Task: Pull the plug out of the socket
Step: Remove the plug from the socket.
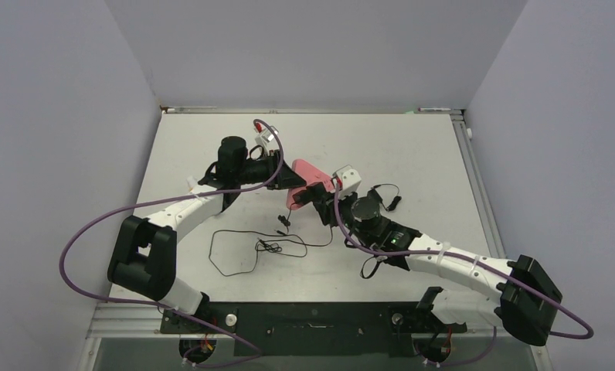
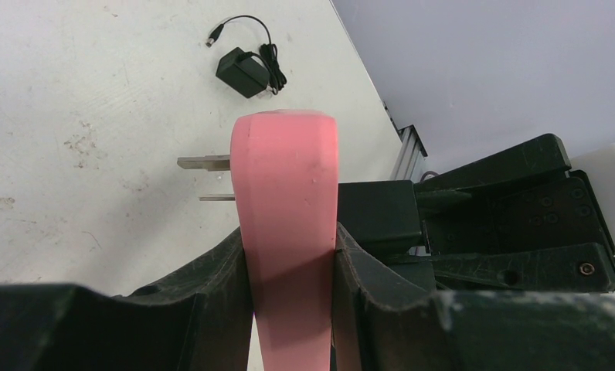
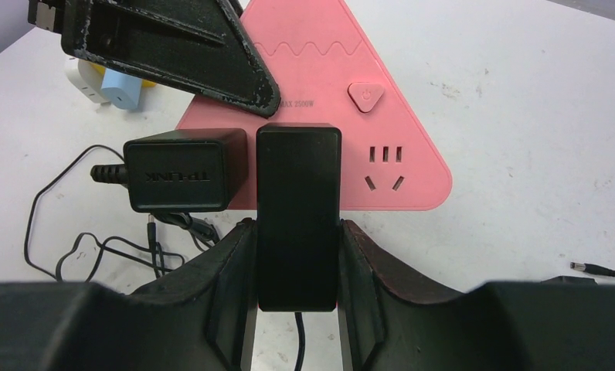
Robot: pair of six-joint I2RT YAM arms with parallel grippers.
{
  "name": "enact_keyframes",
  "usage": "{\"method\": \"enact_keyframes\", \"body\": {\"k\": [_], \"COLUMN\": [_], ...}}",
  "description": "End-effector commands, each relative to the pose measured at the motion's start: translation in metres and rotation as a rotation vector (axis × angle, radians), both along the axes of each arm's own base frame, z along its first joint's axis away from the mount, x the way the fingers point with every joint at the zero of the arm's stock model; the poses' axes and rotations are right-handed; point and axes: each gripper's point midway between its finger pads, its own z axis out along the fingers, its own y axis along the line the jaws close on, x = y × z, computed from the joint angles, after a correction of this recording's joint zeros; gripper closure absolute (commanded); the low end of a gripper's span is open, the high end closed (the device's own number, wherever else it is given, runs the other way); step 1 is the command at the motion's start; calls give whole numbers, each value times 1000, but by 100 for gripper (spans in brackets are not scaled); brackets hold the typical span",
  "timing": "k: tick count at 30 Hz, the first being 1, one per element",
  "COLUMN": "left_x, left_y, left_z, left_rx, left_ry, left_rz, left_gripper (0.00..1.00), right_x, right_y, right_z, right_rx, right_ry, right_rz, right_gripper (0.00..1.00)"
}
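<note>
The socket [image 3: 382, 131] is a pink triangular power block with a switch. My left gripper [image 2: 289, 247] is shut on its front and back faces, with the block [image 2: 285, 201] seen edge-on between the jaws and its metal prongs sticking out to the left. A black plug [image 3: 298, 209] sits in the block's face, and my right gripper [image 3: 298, 232] is shut on its sides, its cable trailing down. Seen from the top, both grippers meet at the socket [image 1: 300, 184] in mid-table, the left gripper [image 1: 289, 179] from the left and the right gripper [image 1: 320, 195] from the right.
A second black adapter [image 3: 182, 180], marked TP-LINK, is plugged in just left of the held plug. Thin black cable [image 1: 242, 247] loops over the table in front of the socket. Another black adapter [image 2: 242, 71] with its cord lies further off. A small white and blue object [image 3: 107, 85] lies beyond the socket.
</note>
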Motion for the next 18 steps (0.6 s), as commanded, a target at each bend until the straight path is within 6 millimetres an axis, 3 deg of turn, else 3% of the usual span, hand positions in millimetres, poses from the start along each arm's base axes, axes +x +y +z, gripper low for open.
{"method": "enact_keyframes", "body": {"k": [1, 10, 18], "left_x": [-14, -4, 7], "left_y": [-7, 0, 9], "left_z": [20, 14, 3], "left_rx": [-57, -32, -10], "left_ry": [-58, -40, 10], "left_rz": [-107, -48, 13], "left_gripper": [100, 100, 100], "right_x": [18, 16, -7], "right_y": [-11, -15, 4], "right_z": [44, 42, 40], "right_rx": [139, 99, -28], "right_ry": [-57, -88, -166], "right_rz": [-67, -102, -148], "right_gripper": [95, 95, 95]}}
